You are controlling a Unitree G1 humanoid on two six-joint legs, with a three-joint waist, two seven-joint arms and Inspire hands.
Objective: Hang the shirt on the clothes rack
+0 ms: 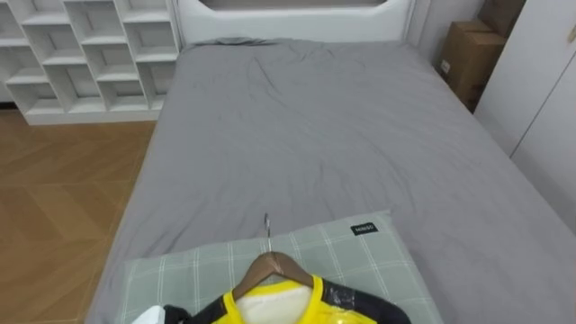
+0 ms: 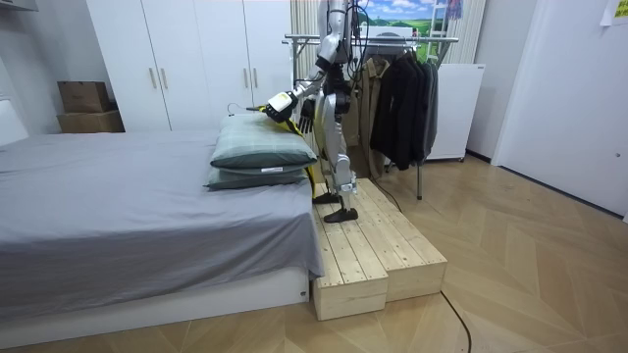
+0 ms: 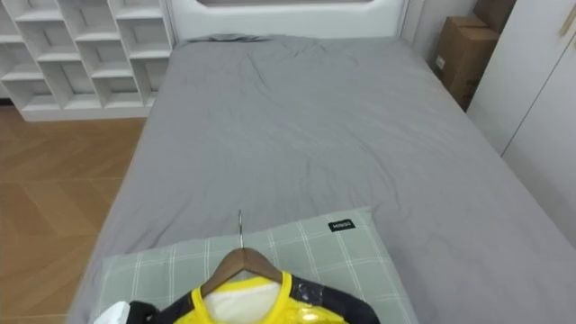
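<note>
The yellow shirt [image 1: 279,306] already sits on its wooden hanger [image 1: 274,267], over the checked pillow [image 1: 360,256], just right of what seems my left hand [image 1: 144,315]; its fingers are hidden, so I cannot tell its grip. Left to do: carry it to the clothes rack [image 2: 392,39] behind me, minding the narrow platform [image 2: 383,245] edges; the bed [image 1: 315,135] beyond lies open

Before me the bed [image 1: 342,135] spreads its grey sheet. At my end, a green checked pillow [image 1: 360,256] lies stacked on a second pillow [image 2: 257,177].
</note>
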